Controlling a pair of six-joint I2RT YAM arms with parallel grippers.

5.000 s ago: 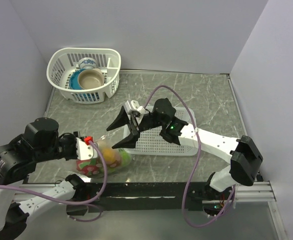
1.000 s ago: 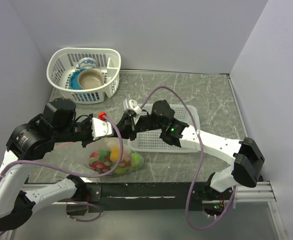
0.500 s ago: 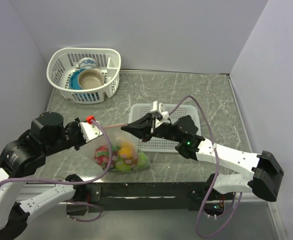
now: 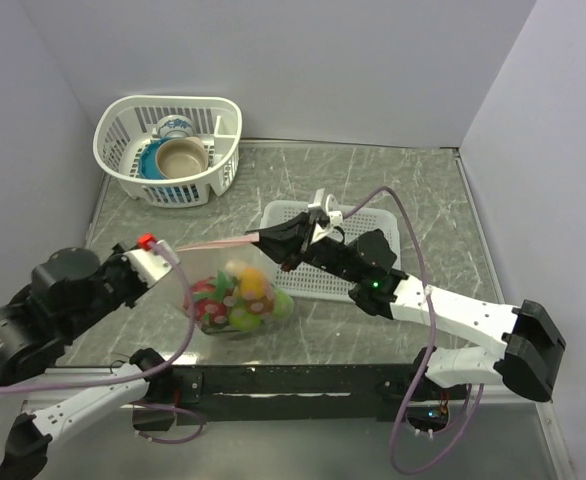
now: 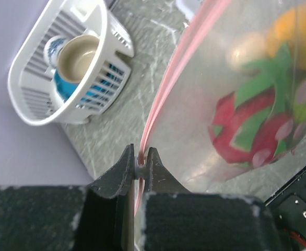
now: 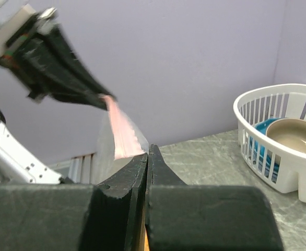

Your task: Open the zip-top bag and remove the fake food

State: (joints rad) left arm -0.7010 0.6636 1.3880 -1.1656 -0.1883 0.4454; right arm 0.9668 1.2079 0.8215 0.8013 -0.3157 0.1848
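1. Top view: your left tool (image 4: 165, 250) and right tool (image 4: 260, 237) stretch the zipper strip (image 4: 213, 243) of the zip-top bag (image 4: 213, 280) taut over the counter (image 4: 373, 180); the fake food (image 4: 241, 300) sags inside.
2. Left wrist: jaws clamped on one end of the strip.
3. Right wrist: jaws pinch the opposite end, likely for pulling the seal apart.

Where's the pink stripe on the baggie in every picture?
Top external: the pink zipper strip stretches across the middle, from the left gripper to the right gripper.
Left wrist: it climbs from bottom centre to the top edge.
Right wrist: a short pink band left of centre.
Shared landmark: the white basket, upper left, left, far right.
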